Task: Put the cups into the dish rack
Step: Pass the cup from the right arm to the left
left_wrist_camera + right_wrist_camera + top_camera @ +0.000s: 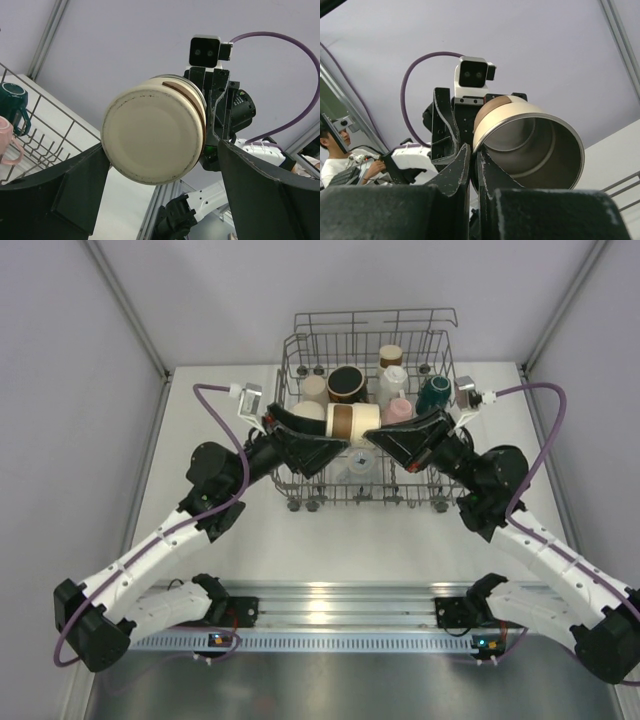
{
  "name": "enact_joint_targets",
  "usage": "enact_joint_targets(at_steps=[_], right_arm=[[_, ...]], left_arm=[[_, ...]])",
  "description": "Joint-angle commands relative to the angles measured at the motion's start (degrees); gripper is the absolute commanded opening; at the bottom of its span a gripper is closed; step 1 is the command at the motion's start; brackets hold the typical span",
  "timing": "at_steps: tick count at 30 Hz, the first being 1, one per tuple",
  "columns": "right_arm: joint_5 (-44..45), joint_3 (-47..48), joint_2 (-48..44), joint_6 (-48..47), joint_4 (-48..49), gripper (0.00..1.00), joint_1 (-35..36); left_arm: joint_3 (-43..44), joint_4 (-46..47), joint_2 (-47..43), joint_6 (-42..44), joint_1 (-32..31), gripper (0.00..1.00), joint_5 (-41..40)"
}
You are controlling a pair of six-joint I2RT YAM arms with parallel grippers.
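Observation:
A cream cup with a brown band (352,423) hangs on its side above the grey wire dish rack (300,350), between both grippers. My right gripper (385,440) is shut on its rim, one finger inside and one outside, as the right wrist view (474,150) shows with the cup's steel-grey inside (530,137). My left gripper (325,440) is open, its jaws wide on either side of the cup's base (152,135). In the rack stand a tan-rimmed cup with black inside (345,383), a white cup (392,378), a pink cup (398,410) and a dark green cup (434,392).
A clear cup (357,468) lies near the rack's front edge under the grippers. The rack's far wall rises high (375,318). The dark green cup (12,102) and rack wires (55,130) show at the left of the left wrist view. A metal rail (330,605) runs along the near edge.

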Motion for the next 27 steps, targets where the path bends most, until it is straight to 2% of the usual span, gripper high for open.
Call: enact_joint_targets(at_steps=[1,6,11,16,27], right_arm=[[0.4,-0.1,0.7,0.4,6.1,0.00,1.8],[0.5,-1.2,0.6,0.5,6.3,0.00,2.1],[0.0,-1.9,0.5,1.0,7.3,0.00,2.3],[-0.4,-1.9,0.3,1.2,7.7,0.00,2.3],[-1.2,-2.8,0.5,2.1,8.2,0.00,2.4]], left_arm=[[0.3,7.4,-0.4,-1.4,-0.1,0.91,3.1],[-0.1,8.8,-1.1,-1.6,-0.1,0.87,2.5],[-1.0,9.6,-1.9,-2.4,-0.1,0.93,0.5],[-0.4,11.0,-0.2,-4.2,-0.1,0.93,1.9],[-0.5,12.9,1.6,-4.4,0.0,0.86,0.8]])
